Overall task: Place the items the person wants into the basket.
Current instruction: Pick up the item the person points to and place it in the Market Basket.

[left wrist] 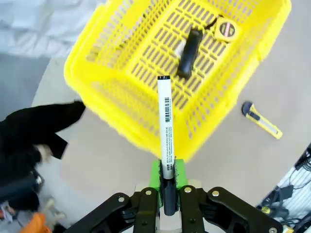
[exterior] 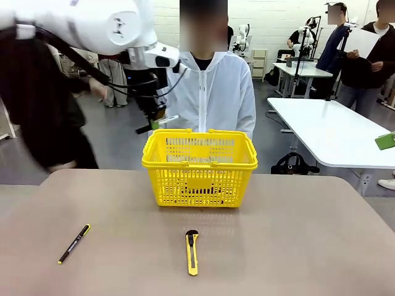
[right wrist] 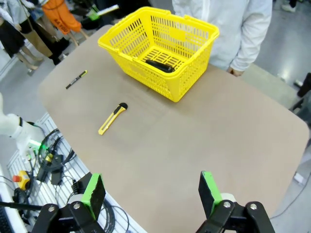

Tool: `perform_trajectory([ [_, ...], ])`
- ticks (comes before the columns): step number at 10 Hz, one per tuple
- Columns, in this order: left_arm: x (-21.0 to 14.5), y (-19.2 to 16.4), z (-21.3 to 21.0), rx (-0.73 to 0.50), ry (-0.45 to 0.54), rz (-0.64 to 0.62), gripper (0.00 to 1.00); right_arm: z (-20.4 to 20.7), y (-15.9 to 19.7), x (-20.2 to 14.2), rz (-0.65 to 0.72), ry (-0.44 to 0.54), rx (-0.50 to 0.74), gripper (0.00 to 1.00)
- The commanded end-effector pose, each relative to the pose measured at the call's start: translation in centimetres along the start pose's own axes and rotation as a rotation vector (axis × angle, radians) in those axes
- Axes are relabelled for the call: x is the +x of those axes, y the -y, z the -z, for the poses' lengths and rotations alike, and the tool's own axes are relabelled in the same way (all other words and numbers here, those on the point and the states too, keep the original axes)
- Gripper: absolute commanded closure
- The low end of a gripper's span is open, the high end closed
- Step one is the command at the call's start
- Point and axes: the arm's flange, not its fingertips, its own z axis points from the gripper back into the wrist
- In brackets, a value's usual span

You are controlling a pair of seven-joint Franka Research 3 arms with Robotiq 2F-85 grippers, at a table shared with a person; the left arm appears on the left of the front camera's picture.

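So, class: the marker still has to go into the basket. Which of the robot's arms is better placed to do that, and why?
The left. Its gripper is already shut on the marker and held above the yellow basket, so it probably only needs to let go. The right gripper is open, holds nothing and sits far back across the table.

— What's on the table [exterior: 296, 246]?

— A yellow basket [exterior: 199, 167] stands in the middle toward the far side, handles folded down. Near it, closer to us, lies a yellow utility knife [exterior: 192, 251], pointing near to far. Well to the left lies a black pen [exterior: 74, 243] with yellow ends, slanted.

— And the arm?

— The left arm [exterior: 92, 24] reaches in from the upper left. Its gripper [exterior: 157, 122] hangs just above the basket's far left corner, clamped on a slim marker [exterior: 158, 124], half black, half white, held roughly level.

— The person?

— A person in a white zip-up jacket [exterior: 213, 92] stands right behind the basket.
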Motion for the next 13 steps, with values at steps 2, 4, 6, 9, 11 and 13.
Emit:
perform_trajectory([
  [2, 5.3, -2.7, 4.0, -0.06, -0.018, 0.134, 1.0, 0.2, 0.2, -0.1, -0.006, -0.001, 0.006, 0.0],
  [4, 6.8, -2.1, 7.6, -0.103, -0.07, 0.215, 1.0, 0.2, 0.2, -0.1, -0.006, -0.001, 0.006, 0.0],
  [6, 7.5, -0.7, 10.6, -0.076, -0.104, 0.253, 1.0, 0.2, 0.2, -0.1, -0.006, -0.001, 0.006, 0.0],
  [9, 8.1, -0.4, 13.2, -0.033, -0.162, 0.222, 1.0, 0.2, 0.2, -0.1, -0.006, -0.001, 0.006, 0.0],
  [11, 7.2, 0.5, 12.8, -0.099, -0.111, 0.247, 1.0, 0.2, 0.2, -0.1, -0.006, -0.001, 0.006, 0.0],
  [13, 7.2, 0.5, 12.8, -0.099, -0.111, 0.247, 1.0, 0.2, 0.2, -0.1, -0.006, -0.001, 0.006, 0.0],
])
